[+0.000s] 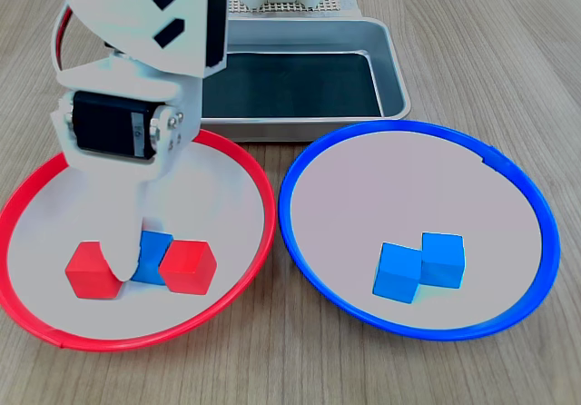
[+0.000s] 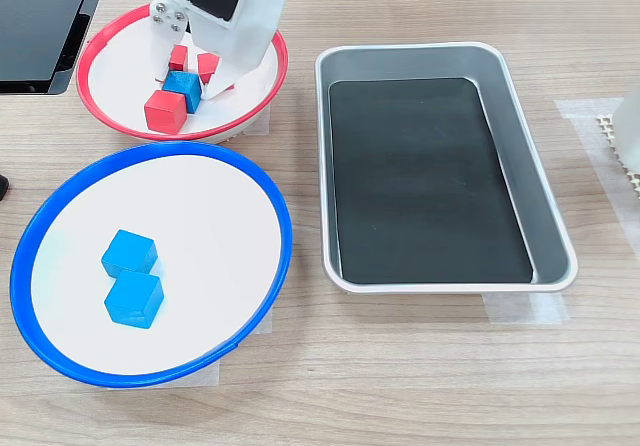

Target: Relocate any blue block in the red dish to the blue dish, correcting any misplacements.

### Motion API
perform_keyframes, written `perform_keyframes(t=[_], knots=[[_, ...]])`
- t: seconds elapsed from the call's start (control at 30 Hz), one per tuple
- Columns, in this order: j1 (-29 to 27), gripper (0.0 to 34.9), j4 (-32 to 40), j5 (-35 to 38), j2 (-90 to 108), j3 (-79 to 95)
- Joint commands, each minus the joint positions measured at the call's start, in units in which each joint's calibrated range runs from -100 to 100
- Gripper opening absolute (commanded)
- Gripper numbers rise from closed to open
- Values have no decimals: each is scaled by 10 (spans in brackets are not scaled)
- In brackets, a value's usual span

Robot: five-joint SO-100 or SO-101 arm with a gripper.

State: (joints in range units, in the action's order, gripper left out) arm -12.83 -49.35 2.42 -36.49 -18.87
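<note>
White arm tool over red-rimmed round shallow dish.
Small bright-blue cube at six o'clock in that dish, between red cubes; tool fingers straddle it, closure indeterminable. Blue-rimmed round dish holds two blue cubes.

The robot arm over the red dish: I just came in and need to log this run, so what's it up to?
The gripper is down inside the red dish, around the blue block, which sits between red cubes. Whether it has closed on the block cannot be told. Two blue cubes already lie in the blue dish. The metal tray holds no blocks.
</note>
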Motion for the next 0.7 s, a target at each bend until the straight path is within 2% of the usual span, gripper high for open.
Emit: perform_keyframes(t=[0.0,0.1,0.43,0.67], knots=[[5,39,18,-2,12,7],[5,4,30,-2,15,10],[-7,4,57,-5,55,39],[6,4,56,-4,166,78]])
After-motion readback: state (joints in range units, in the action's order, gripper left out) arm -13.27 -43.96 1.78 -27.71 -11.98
